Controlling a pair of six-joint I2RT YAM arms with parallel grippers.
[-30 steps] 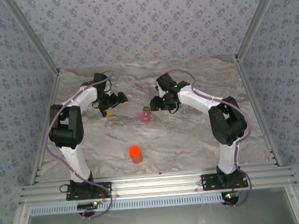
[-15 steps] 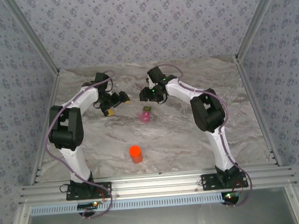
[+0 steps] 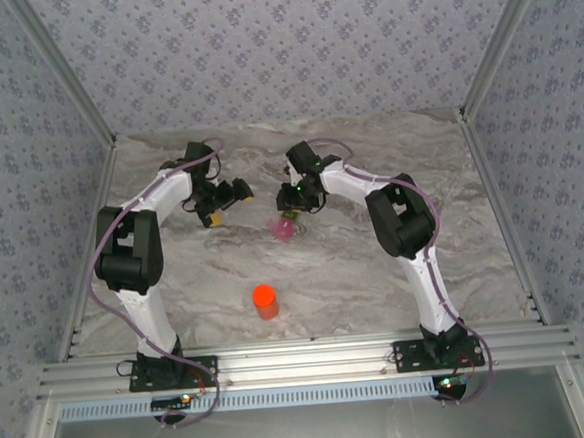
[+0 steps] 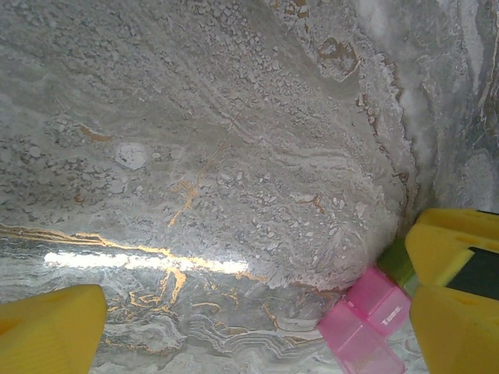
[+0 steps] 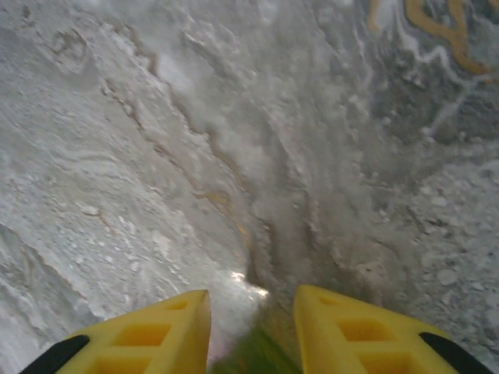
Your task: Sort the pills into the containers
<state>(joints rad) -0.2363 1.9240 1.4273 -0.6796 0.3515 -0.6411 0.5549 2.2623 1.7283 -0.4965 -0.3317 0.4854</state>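
Presently: left claw (image 4: 249,312) gapes wide, containers (image 4: 366,315) lower right by one finger. Right claw (image 5: 251,312) straddles green blur (image 5: 248,354); grip unclear.

Right hand (image 5: 251,310) astride blurred green compartment (image 5: 248,357)

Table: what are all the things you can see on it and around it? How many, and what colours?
containers: one tiny box of joined compartments, pink and olive-green, mid-table
bottle: one, orange-red, standing nearer the arm bases
table: one, grey marbled, under everything
walls: pale with a small printed pattern, around the table
left gripper: one, yellow fingers, open, left of the containers
right gripper: one, yellow fingers, right by the containers, something blurry green between them
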